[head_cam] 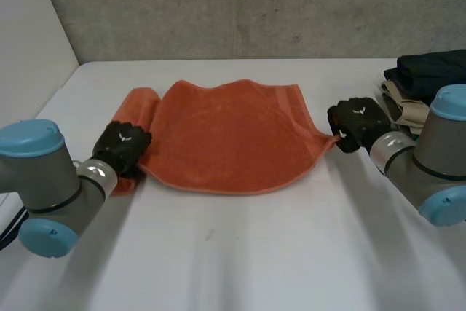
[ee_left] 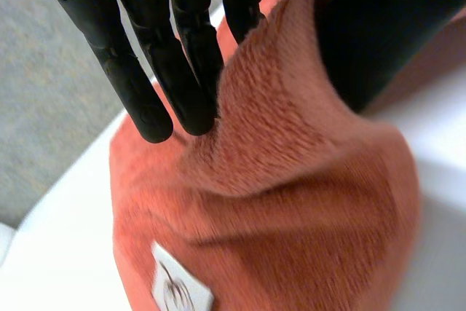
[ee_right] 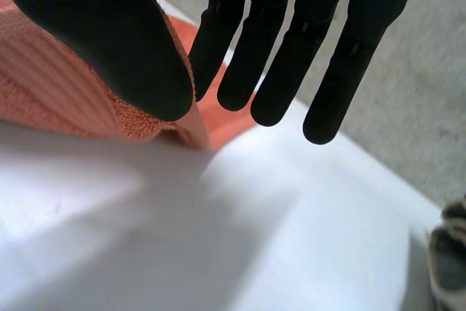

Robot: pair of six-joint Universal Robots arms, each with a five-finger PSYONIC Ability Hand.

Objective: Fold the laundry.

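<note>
A fuzzy orange towel (head_cam: 226,136) with a ribbed border lies between the two hands on the smooth white table (head_cam: 255,253), its near edge curved. The left hand (head_cam: 122,147) pinches a raised ridge of the towel's bunched end between straight fingers (ee_left: 138,85) and thumb (ee_left: 378,27); a white label (ee_left: 178,289) sits below its fingertips. The right hand (head_cam: 357,123) nips the opposite corner, a sharp point, between thumb (ee_right: 109,41) and straight fingers. Dark and beige folded clothes (head_cam: 426,81) are stacked just beyond the right hand.

loc: robot lab, prob. | evid: white table (head_cam: 240,253); bare concrete wall (head_cam: 255,5)
</note>
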